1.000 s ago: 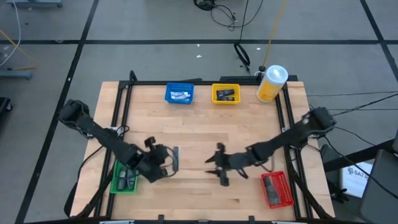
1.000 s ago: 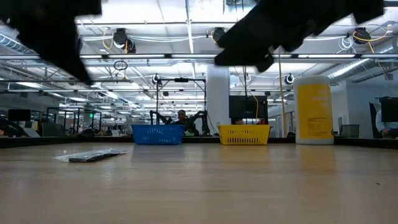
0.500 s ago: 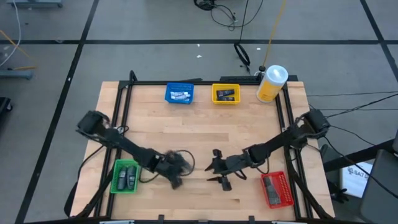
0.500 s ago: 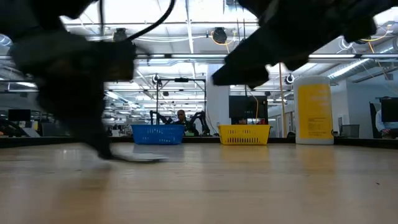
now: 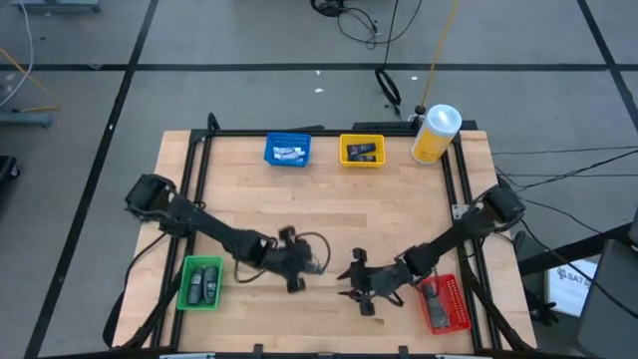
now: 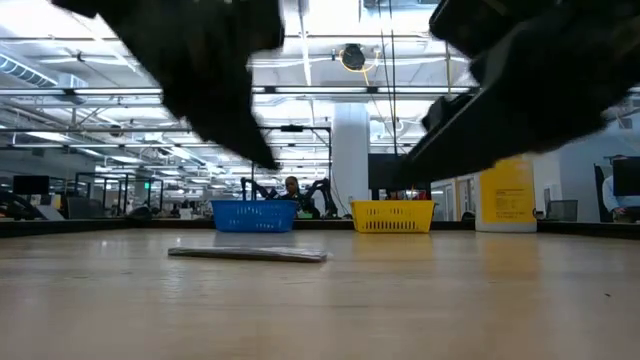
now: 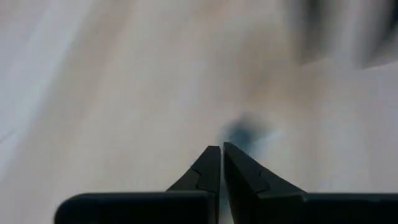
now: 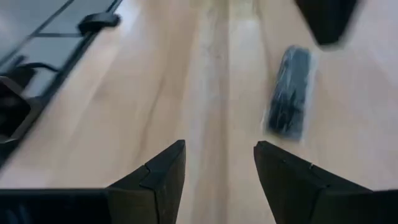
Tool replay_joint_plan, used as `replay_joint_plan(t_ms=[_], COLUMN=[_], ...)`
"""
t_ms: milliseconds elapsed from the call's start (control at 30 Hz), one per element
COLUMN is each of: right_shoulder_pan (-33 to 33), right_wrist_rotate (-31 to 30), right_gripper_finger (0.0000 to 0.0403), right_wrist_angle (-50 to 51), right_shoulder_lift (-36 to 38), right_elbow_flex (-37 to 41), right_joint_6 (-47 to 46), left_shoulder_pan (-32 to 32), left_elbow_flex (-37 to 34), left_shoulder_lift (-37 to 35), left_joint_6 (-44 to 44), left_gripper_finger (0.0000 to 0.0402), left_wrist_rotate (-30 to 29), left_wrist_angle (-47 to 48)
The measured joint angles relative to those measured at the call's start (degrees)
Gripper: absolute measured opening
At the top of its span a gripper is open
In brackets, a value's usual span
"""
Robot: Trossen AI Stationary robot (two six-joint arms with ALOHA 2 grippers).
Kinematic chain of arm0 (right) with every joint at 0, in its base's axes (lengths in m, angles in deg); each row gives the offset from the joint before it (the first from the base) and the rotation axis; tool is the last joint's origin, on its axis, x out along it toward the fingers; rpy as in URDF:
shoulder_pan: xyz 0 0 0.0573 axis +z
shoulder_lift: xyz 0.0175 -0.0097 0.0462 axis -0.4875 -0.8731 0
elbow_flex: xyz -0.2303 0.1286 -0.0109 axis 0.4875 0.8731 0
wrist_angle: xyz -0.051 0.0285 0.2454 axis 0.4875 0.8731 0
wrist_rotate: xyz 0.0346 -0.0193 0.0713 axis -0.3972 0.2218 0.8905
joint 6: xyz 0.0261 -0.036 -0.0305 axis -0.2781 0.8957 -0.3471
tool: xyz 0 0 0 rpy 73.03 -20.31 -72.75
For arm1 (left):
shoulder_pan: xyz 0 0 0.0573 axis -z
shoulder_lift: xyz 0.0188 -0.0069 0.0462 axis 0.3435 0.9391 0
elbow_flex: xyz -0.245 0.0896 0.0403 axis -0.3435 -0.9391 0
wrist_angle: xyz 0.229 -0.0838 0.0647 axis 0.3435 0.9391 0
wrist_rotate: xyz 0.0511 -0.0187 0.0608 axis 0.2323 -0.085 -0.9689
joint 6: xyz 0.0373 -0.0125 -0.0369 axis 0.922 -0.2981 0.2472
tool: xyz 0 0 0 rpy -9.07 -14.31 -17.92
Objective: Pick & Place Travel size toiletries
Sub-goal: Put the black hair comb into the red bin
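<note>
A flat dark sachet of the travel size toiletries lies on the wooden table near its front middle; the right wrist view shows it ahead of my right gripper. My left gripper is shut, its tips well above a blurred dark patch. My right gripper hangs open to the sachet's right, low over the table, with nothing between its fingers. More dark toiletries lie in the green bin. My left gripper's shut fingertips come slanting down from the table's left and hang well above the sachet. They do not touch it. The sachet lies flat on the table.
A blue bin and a yellow bin stand at the far edge, each with items inside. Beside them is a big yellow white-capped bottle. A red bin sits at the near right. A black frame rims the table.
My left gripper, shut throughout, has swung from beside the green bin toward the table's right and sunk lower. The sachet has slid toward the right along the table and turned. My right gripper has come down and moved toward the near edge.
</note>
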Motion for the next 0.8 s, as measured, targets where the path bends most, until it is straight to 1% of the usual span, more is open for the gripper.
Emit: replay_joint_plan(t_ms=[67, 100, 167, 233, 333, 433, 567, 700, 800], right_shoulder_pan=[-1.08, -1.74, -3.19, -4.90, -7.18, -9.05, -10.31, -10.43, -10.72], right_wrist_rotate=[-0.19, 0.36, 0.72, 0.88, 1.12, 3.49, 5.41, 5.03, 4.74], right_gripper_finger=[0.0181, 0.0180, 0.0180, 0.0189, 0.0215, 0.0249, 0.0282, 0.0288, 0.0277], right_wrist_angle=[-4.86, -6.97, -9.43, -10.72, -10.86, -10.83, -10.39, -7.43, -3.99], right_shoulder_lift=[-3.23, -4.68, -6.88, -8.76, -10.57, -13.24, -16.12, -17.00, -16.59], right_elbow_flex=[-0.56, -0.70, -1.05, -2.03, -3.68, -6.10, -9.13, -10.29, -10.27], right_joint_6=[3.51, 5.36, 7.67, 8.85, 9.77, 10.41, 12.53, 13.91, 12.60], left_shoulder_pan=[-1.57, -2.29, -3.25, -3.75, -3.93, -3.08, -1.06, 1.23, 2.59], left_elbow_flex=[-0.20, -0.20, -0.42, -2.16, -5.30, -7.93, -10.79, -11.88, -11.89], left_shoulder_lift=[-0.50, -0.67, -0.72, -0.70, -0.63, -0.65, -0.65, -0.65, -0.65], left_joint_6=[-1.75, -2.32, -3.05, -3.53, -4.18, -5.67, -7.45, -8.56, -8.30], left_gripper_finger=[0.0021, 0.0021, 0.0021, 0.0021, 0.0021, 0.0021, 0.0021, 0.0021, 0.0021], left_wrist_rotate=[-1.42, -1.77, -1.82, -1.73, -0.26, 2.94, 5.38, 5.53, 5.42], left_wrist_angle=[8.15, 10.72, 13.95, 14.88, 10.68, 6.04, -3.27, -9.89, -12.81])
